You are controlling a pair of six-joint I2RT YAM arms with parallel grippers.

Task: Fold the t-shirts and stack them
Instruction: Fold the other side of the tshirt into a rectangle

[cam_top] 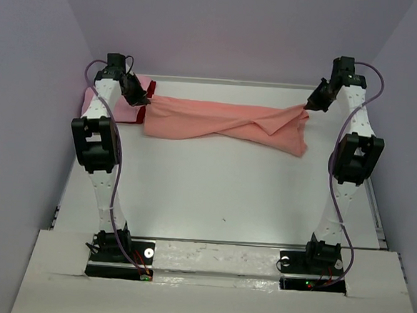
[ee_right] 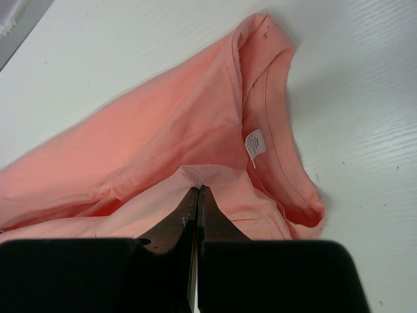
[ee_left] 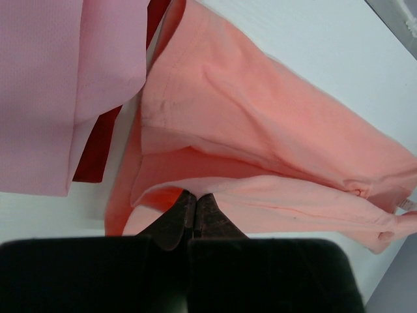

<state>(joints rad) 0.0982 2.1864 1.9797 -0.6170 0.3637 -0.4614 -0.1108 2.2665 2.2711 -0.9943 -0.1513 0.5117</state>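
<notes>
The left gripper (ee_left: 195, 197) and right gripper (ee_right: 197, 190) pinch the twisted orange shirt (cam_top: 225, 125) by its ends. I think the next move is to untwist it and lay it flat.

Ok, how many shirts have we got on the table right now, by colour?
salmon-orange shirt: 1
light pink shirt: 1
dark red shirt: 1 (only an edge shows beside the pink one)
Total: 3 shirts
</notes>
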